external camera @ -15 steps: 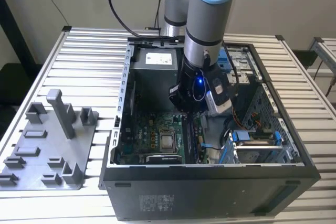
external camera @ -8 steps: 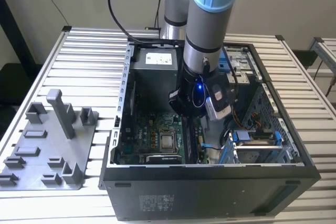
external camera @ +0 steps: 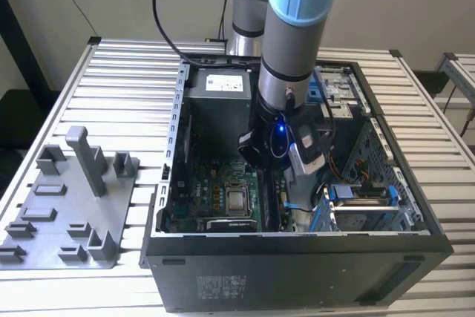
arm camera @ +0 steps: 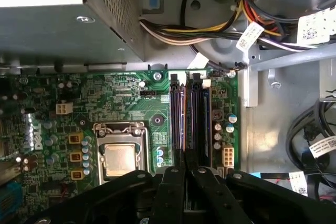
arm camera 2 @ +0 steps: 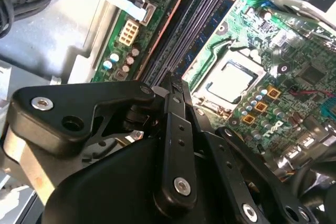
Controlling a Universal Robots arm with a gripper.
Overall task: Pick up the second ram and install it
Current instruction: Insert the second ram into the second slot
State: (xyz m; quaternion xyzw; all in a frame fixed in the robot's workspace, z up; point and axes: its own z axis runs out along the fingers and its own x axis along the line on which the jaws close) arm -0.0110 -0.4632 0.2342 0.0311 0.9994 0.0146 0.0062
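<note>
Pincer [arm camera 2: 176, 85] pressed together down inside the case, right over the memory slots [arm camera: 190, 124]; the second ram [arm camera: 181, 121] looks seated just beyond its tips, I think. Uneven pressure could leave it unlatched.

Arm [external camera: 291, 50]: grey cylindrical tube segments with light-blue joint caps, one at 12 o'clock in the exterior view. A black cable [external camera: 162, 12] loops from the upper joint at 11 o'clock. Wrist: black housing with a small blue light [external camera: 280, 128]; a white-and-black module sits at its 3 o'clock side. Gripper [arm camera 2: 176, 90]: matte black linkage bars joined by silver screws [arm camera 2: 182, 185] and round pivots, seen in both wrist views.
</note>
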